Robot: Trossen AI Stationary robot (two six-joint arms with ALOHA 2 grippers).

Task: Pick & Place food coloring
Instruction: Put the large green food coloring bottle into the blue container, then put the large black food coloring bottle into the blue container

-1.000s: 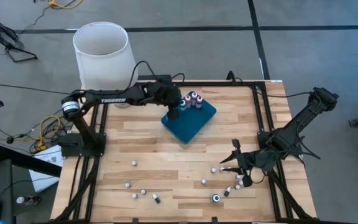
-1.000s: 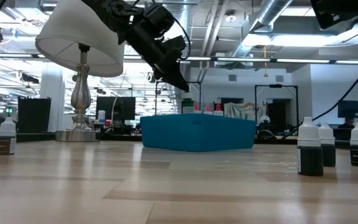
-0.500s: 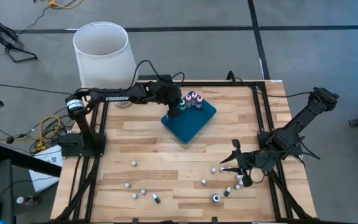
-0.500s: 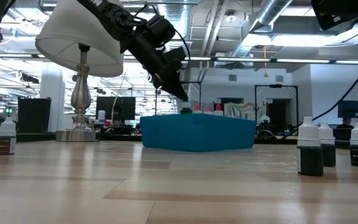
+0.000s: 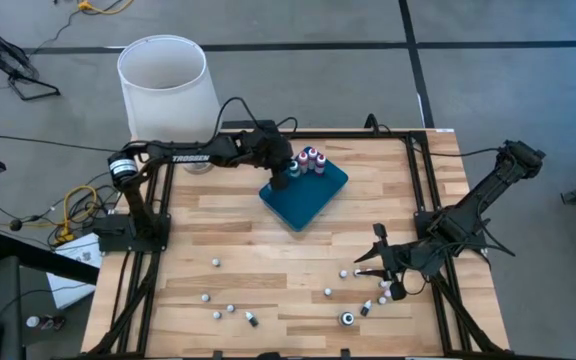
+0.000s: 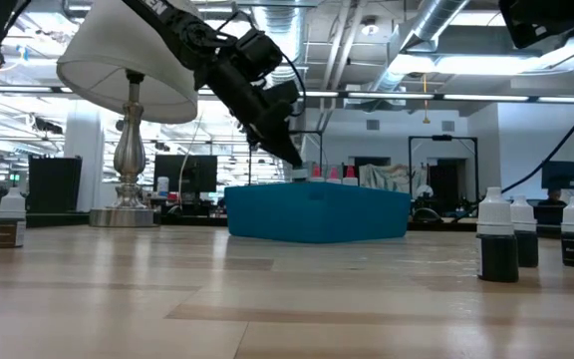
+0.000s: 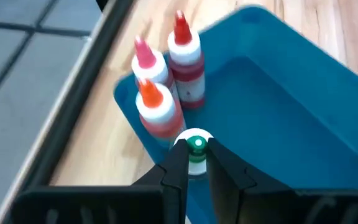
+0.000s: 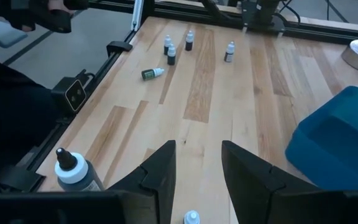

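Note:
The teal tray (image 5: 306,193) sits far of the table's middle, and three red- and orange-topped bottles (image 7: 166,74) stand upright in its far corner. My left gripper (image 5: 281,178) reaches over the tray's left part and is shut close to a small whitish bottle with a green top (image 7: 196,151). Several more tiny bottles (image 5: 230,309) stand or lie scattered along the near part of the table. My right gripper (image 5: 373,262) hovers open over the near right area, close to a few bottles (image 5: 358,272) and touching none. My left gripper is empty, with the green-topped bottle just beyond its two fingertips. The fingers come slanting down from the table's left. The bottle is upright inside the tray, beside the three red-topped bottles. Whether its base rests on the tray floor is hidden.
A lamp with a white shade (image 5: 164,82) stands at the far left corner. A black rail frame (image 5: 413,180) borders the table. In the right wrist view a larger dark-capped bottle (image 8: 74,172) stands near the edge, and one bottle (image 8: 152,73) lies on its side.
My left gripper has moved down toward the green-topped bottle in the tray, most of it in the first half second. It now hangs low, just over the tray's rim. My right arm has kept still.

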